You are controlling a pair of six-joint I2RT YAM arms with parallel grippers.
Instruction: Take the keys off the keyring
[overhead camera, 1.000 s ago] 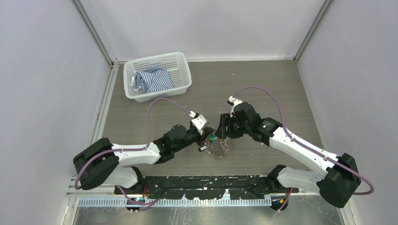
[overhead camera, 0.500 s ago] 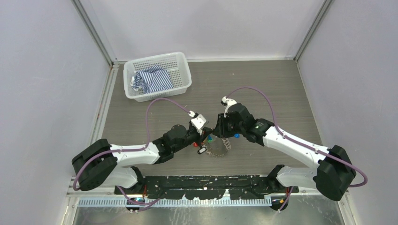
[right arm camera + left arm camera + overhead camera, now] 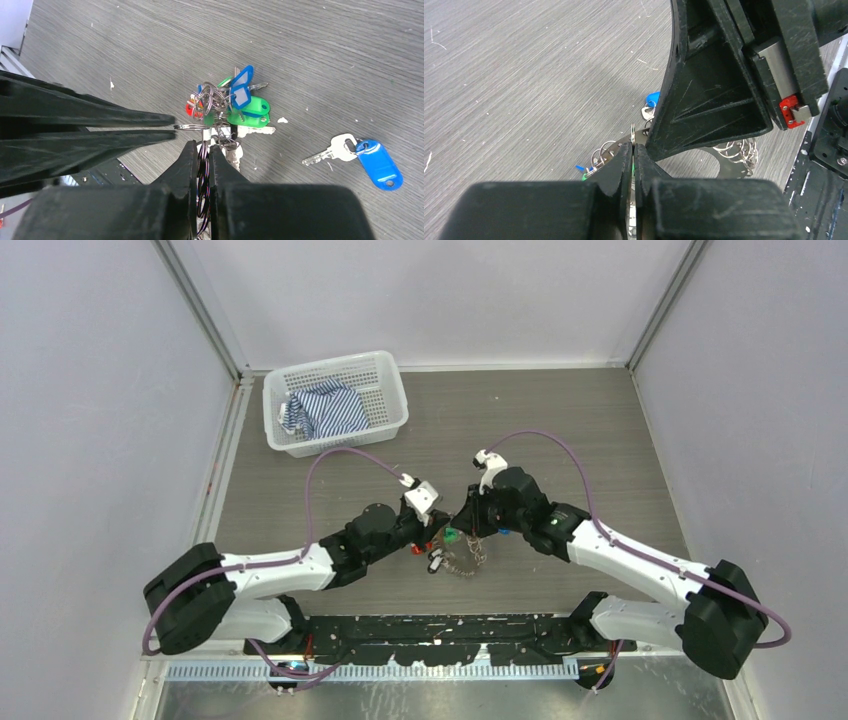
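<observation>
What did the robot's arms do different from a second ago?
The right gripper shifted a little left, toward the left gripper, and closed on the keyring; before, it was wide open. The left gripper kept its pinch on the keyring. The basket and its striped cloth stayed put.

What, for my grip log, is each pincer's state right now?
Left pincer: closed on the keyring.
Right pincer: closed on the keyring too.
</observation>
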